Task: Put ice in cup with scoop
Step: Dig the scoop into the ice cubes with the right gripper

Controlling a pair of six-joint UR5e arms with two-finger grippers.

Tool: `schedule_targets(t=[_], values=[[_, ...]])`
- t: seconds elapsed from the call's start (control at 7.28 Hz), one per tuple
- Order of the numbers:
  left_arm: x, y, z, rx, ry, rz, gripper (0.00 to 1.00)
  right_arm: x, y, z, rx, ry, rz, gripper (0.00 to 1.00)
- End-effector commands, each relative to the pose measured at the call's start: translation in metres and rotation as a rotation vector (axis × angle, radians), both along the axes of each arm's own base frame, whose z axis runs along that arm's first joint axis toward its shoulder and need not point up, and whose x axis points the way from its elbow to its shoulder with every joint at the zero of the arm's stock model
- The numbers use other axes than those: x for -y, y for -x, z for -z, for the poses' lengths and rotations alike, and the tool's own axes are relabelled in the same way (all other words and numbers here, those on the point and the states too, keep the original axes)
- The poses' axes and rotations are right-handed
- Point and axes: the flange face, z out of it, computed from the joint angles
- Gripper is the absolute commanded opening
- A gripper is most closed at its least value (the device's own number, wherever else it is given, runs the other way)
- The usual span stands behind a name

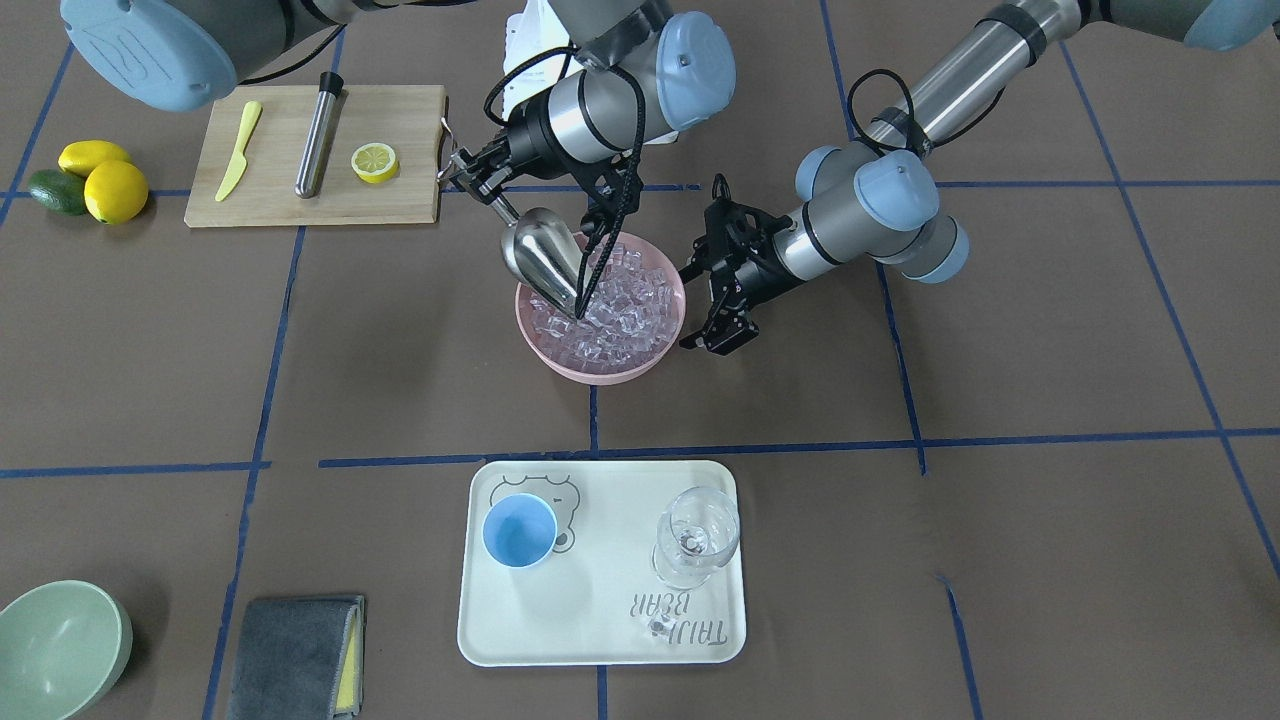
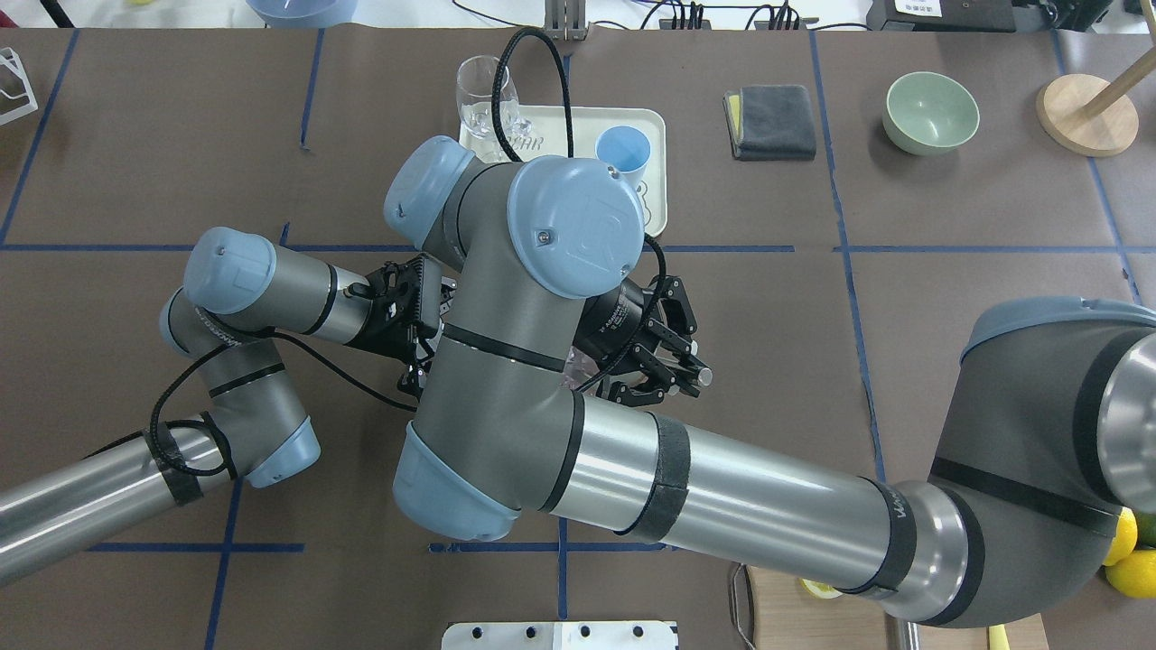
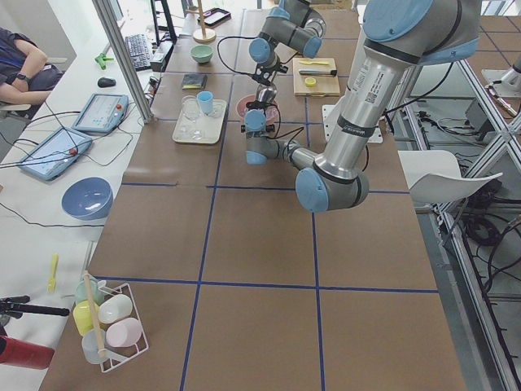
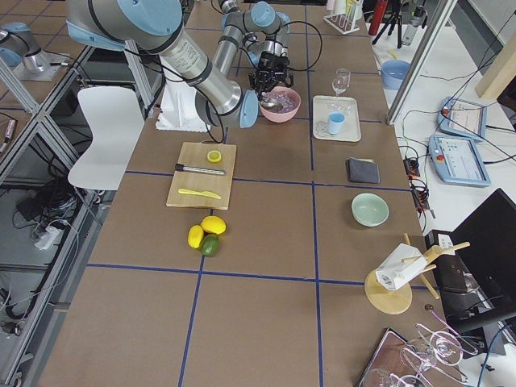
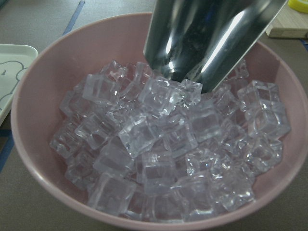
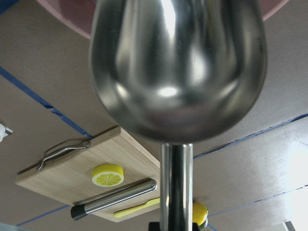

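Observation:
The steel scoop (image 1: 540,258) tilts mouth-down into a pink bowl (image 1: 600,375) heaped with clear ice (image 1: 625,310). Its lip is pressed into the cubes, as the left wrist view shows scoop (image 5: 207,38) against ice (image 5: 163,144). My right gripper (image 1: 480,188) is shut on the scoop's handle (image 6: 176,187). My left gripper (image 1: 697,305) stands open and empty beside the bowl's rim. The light blue cup (image 1: 520,530) is upright and empty on the white tray (image 1: 600,640). One loose ice cube (image 1: 657,627) lies on that tray.
A clear stemmed glass (image 1: 695,535) shares the tray. A wooden cutting board (image 1: 400,120) carries a yellow knife (image 1: 238,150), a steel cylinder (image 1: 318,135) and a lemon half (image 1: 375,161). Lemons (image 1: 115,190), a green bowl (image 1: 60,650) and a grey cloth (image 1: 295,655) lie further off.

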Motion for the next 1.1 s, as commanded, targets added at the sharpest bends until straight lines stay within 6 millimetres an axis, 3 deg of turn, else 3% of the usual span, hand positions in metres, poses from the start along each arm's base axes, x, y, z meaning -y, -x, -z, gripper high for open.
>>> schedule_targets(t=[0.0,0.55,0.96], values=[[0.0,0.0,0.0,0.0,0.0,0.0,0.99,0.005,0.011,-0.009,0.039,-0.021,-0.012,0.0],[0.0,0.0,0.0,0.0,0.0,0.0,0.99,0.013,0.027,-0.037,0.143,-0.073,-0.015,0.0],[0.0,0.0,0.0,0.0,0.0,0.0,0.99,0.015,0.026,-0.052,0.217,-0.11,-0.018,0.0]])
